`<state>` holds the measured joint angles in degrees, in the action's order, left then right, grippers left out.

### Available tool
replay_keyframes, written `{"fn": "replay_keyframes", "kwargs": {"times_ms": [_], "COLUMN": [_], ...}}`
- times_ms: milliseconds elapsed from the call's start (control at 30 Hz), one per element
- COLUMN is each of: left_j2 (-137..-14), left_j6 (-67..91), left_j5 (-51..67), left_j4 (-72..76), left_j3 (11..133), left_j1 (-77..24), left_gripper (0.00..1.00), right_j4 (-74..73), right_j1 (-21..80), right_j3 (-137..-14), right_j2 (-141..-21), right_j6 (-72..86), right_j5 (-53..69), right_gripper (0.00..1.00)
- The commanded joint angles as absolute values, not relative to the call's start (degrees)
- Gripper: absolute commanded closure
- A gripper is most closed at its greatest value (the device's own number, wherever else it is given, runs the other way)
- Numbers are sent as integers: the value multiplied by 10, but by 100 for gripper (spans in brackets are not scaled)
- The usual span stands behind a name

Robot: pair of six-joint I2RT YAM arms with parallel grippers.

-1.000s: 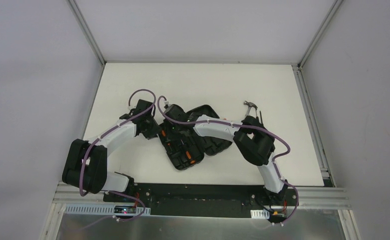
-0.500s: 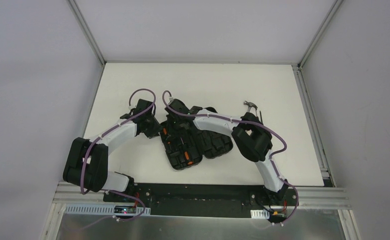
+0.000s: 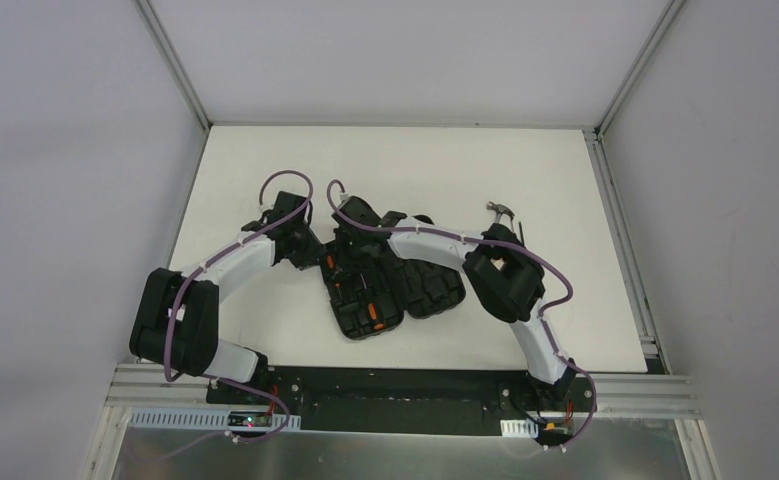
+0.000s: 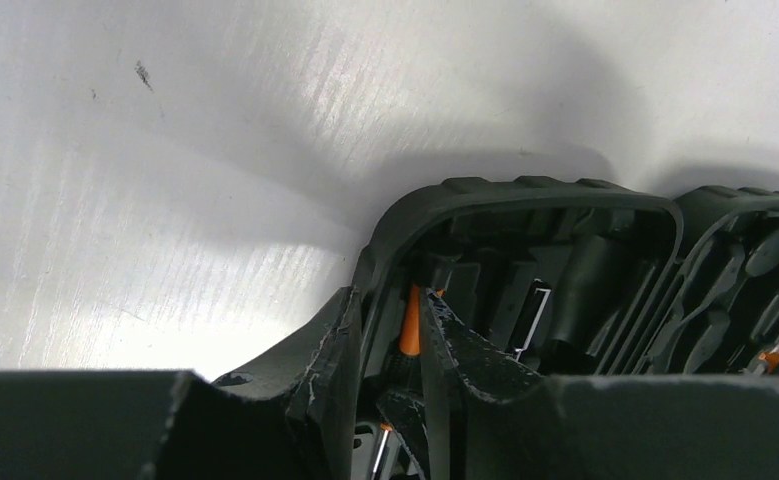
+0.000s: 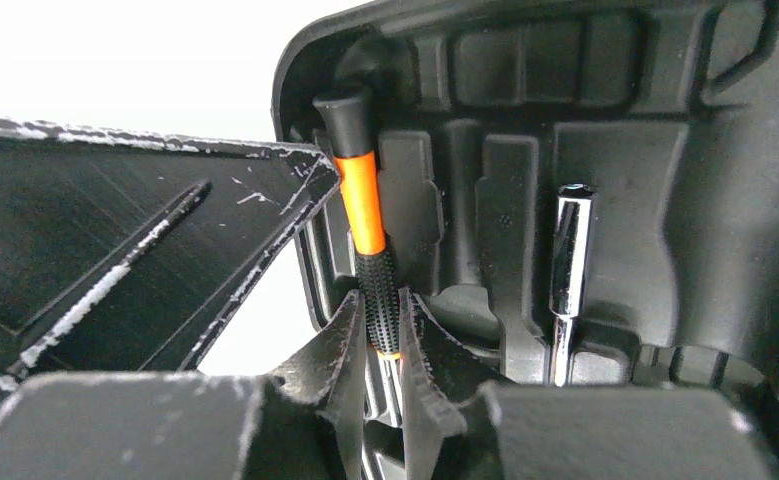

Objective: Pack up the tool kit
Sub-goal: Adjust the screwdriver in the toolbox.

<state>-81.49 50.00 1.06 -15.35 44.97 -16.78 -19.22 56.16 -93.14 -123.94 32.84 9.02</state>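
Observation:
The black tool kit case lies open at mid-table, with orange-and-black tools in its left half. My left gripper straddles the case's left wall, one finger outside and one inside, part open. My right gripper is shut on the knurled black part of an orange-and-black screwdriver. The screwdriver lies along the case's left edge, and its orange handle also shows between my left fingers. A hammer lies on the table to the right of the case.
A chrome bit sits in a moulded slot of the case. My left finger stands close beside the screwdriver, just outside the case wall. The right arm's elbow hangs over the table right of the case. White table surrounds the case.
The right arm's forearm has turned a little over the case with the screwdriver still held. The left wrist has shifted slightly back. The right grip is unchanged.

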Motion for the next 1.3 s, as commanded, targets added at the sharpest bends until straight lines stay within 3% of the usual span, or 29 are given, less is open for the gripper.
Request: {"fn": "replay_keyframes", "kwargs": {"times_ms": [0,300,600,800,933,1267], "left_j2": [-842,-895,-754,-770,-809,-868], "left_j6": [498,493,480,473,470,470], "left_j5": [13,9,-66,-30,-21,-13], "left_j4": [-146,-181,-224,-226,-226,-225], "left_j3": [462,476,504,550,560,567], "left_j1": [-170,-198,-198,-199,-200,-200], "left_gripper": [76,79,73,86,99,100], "right_j4": [-257,-258,-242,-240,-240,-236], "right_j1": [564,564,564,564,564,564], "right_j3": [-905,-905,-888,-887,-888,-885], "right_j2": [-1267,-1272,-1260,-1260,-1260,-1258], "right_j6": [334,334,329,331,331,334], "right_j5": [76,84,86,84,83,88], "right_gripper": [100,100,100,100,100,100]}}
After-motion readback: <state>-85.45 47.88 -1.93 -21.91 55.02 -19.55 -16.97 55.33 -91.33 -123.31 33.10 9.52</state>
